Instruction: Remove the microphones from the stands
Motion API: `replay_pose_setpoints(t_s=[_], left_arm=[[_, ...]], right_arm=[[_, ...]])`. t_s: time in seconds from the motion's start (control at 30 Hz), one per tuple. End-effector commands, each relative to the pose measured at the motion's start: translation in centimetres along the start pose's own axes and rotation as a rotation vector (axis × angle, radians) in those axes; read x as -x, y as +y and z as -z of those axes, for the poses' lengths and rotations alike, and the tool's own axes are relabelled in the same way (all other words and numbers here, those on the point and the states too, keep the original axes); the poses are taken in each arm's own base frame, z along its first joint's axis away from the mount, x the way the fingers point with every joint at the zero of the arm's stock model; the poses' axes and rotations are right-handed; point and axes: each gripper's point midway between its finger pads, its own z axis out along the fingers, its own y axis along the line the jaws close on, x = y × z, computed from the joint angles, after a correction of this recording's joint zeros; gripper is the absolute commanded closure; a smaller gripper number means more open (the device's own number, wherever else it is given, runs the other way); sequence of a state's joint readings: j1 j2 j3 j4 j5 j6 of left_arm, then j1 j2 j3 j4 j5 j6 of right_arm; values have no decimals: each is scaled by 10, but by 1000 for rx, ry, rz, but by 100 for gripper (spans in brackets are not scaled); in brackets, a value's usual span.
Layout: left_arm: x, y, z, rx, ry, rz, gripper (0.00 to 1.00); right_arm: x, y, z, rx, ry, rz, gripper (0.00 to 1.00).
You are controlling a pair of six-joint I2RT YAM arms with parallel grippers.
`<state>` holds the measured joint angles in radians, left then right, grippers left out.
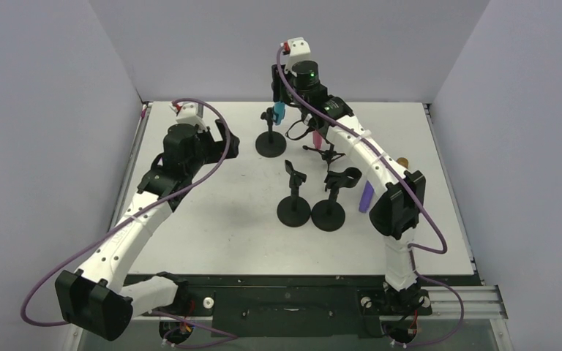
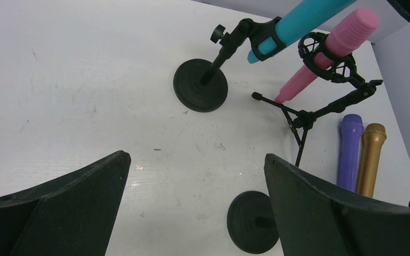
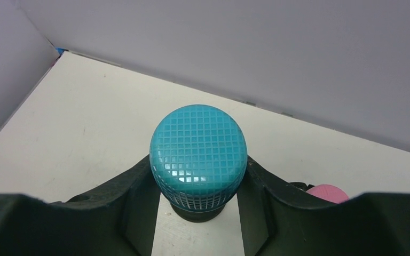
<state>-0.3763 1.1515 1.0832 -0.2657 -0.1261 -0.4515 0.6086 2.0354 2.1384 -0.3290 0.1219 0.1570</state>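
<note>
A teal microphone (image 1: 279,111) sits tilted in the clip of a black round-based stand (image 1: 271,144) at the back of the table. My right gripper (image 1: 282,99) is shut on its mesh head (image 3: 198,154), with a finger pressed against each side. From the left wrist view the microphone's body (image 2: 293,26) still rests in the stand's clip (image 2: 253,29) above the base (image 2: 200,85). My left gripper (image 1: 223,139) hangs open to the left of that stand, with only bare table between its fingers (image 2: 299,202).
A pink microphone (image 2: 331,50) sits in a tripod stand (image 2: 304,114) right of the teal one. Purple (image 2: 349,152) and gold (image 2: 372,157) microphones lie on the table at the right. Two empty round-based stands (image 1: 293,210) (image 1: 328,213) stand mid-table.
</note>
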Motion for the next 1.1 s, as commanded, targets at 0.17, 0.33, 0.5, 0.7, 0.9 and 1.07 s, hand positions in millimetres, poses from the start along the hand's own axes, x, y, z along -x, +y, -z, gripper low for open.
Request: replay_pose_setpoints(t_s=[0.17,0.33,0.5,0.7,0.9,1.07], left_arm=[[11,5,-8,34,-50,35,4],[7,18,-13,85,-50,86,4],[-7,28,-15,86,-35,139,4],[-14,30,1,18,-95,128,4],[-20,39,36,-15,-182,82,3],[-27,20,63,-184,-228,-31,0]], right_arm=[[57,66,59,262,-146,-101,100],[45,99,85,365,-133,-59,100],[45,132,125,503,-138,-16,100],[25,153,159,666,-69,73,100],[-1,155,178,777,-15,151,100],[-18,155,190,879,13,211,100]])
